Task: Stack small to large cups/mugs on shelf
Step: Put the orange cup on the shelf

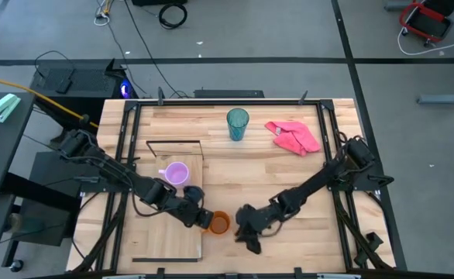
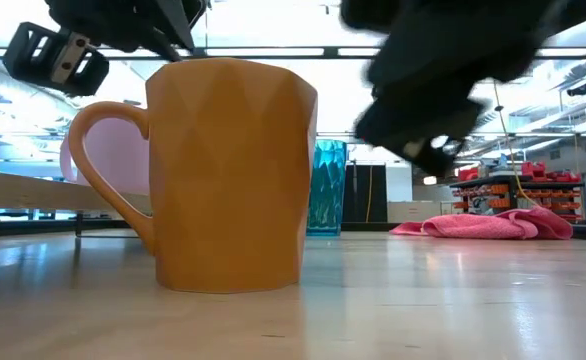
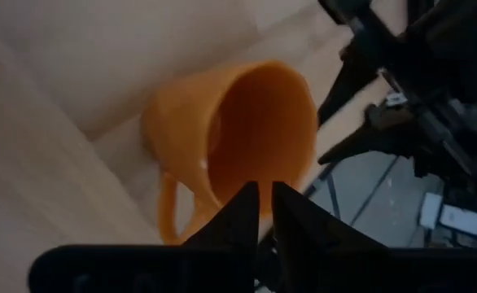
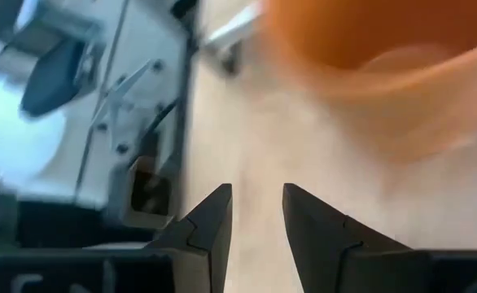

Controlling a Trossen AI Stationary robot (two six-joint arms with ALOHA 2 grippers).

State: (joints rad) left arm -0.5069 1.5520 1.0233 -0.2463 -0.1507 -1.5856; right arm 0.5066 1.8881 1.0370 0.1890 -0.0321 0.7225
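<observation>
Orange mug [image 1: 220, 224] stands upright on the surface [image 1: 289, 186], just off the near right corner of the shelf [image 1: 169, 232], handle turned toward the shelf side. It lies between the two arms.

Left gripper [image 1: 199, 219] is the nearer: it sits at the mug's shelf-side edge, touching or nearly touching. In the left wrist view its jaws are narrow, almost closed, with the tips at the mug's rim [image 3: 259, 155] next to the handle [image 3: 169, 213]. Whether a wall of the mug is pinched between them cannot be told; no firm hold is evident. The mouth of the mug opens toward that camera, so the approach is from above and to the side.

Right gripper [image 1: 245, 230] is moving in the air beside the mug on the opposite side, apart from it. Its jaws stand partly open and hold nothing.

Lilac mug [image 1: 176, 173] is on the shelf, upright. Teal tumbler [image 1: 237, 123] stands well apart at the far side of the surface, near the pink cloth [image 1: 294, 136].

Judgement: the mug is a short shift from the shelf edge; the left arm is placed to take it by the rim.
</observation>
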